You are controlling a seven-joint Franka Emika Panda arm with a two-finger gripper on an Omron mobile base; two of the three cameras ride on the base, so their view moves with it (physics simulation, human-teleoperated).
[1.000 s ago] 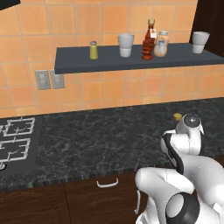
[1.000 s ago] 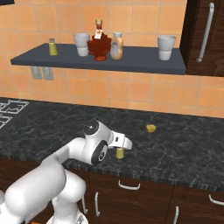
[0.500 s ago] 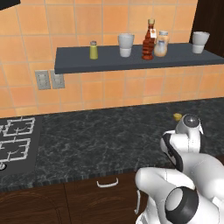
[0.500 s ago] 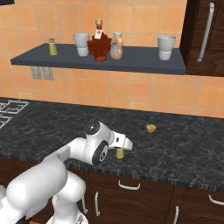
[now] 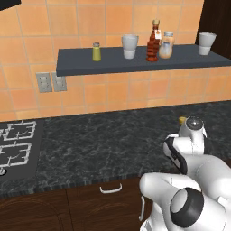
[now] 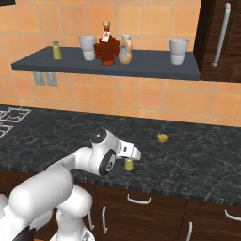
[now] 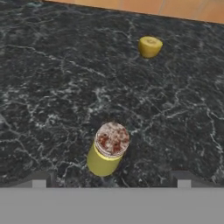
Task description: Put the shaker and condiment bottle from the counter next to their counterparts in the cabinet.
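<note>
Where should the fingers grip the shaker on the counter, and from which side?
Grip the shaker around its yellow-green cylinder body, just below the cap, coming down from above. It stands upright on the counter with bare stone all round; the small yellow object sits well apart, so nothing blocks the fingers on either side.

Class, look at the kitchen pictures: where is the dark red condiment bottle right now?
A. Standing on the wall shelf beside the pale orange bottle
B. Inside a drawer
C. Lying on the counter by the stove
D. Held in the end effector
A: the condiment bottle stands upright on the cabinet shelf right beside the pale orange bottle.
</note>
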